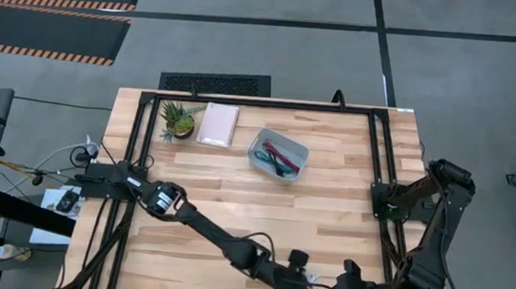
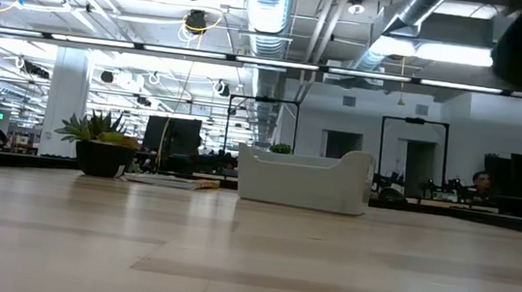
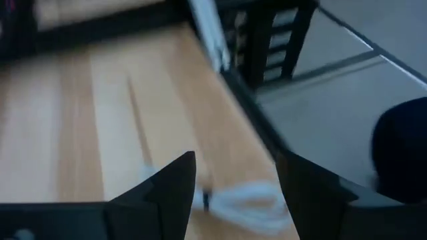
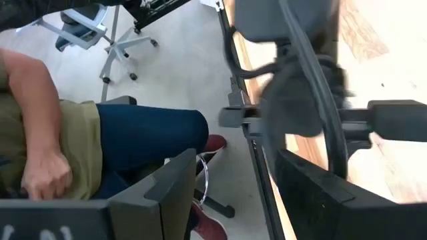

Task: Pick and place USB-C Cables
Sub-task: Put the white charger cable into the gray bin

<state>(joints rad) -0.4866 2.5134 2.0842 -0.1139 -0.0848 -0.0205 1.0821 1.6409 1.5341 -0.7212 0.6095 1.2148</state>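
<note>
While the left gripper hangs at the near edge of the wooden table, its fingers stand apart on either side of a white USB-C cable lying on the wood just beside that edge. In the high view the left arm reaches diagonally across the table to this near edge, where the white bundle shows between the two wrists. The right gripper sits close by, also spread with nothing between its fingers, looking off the table toward a seated person and an office chair.

The step in hand looks like picking the white cable. To do it well, the left fingers should drop straight down until they straddle the bundle's thick middle, then close, since a loose coil can slip out at its ends.

Room is tight here: the table's lip and its black frame lie just beside the cable, and the right arm is near. The clear tray, already holding maroon-pink and teal cables, stands well apart toward the far side, near a pale notebook and a potted plant; the bare wood between gives an open path.
</note>
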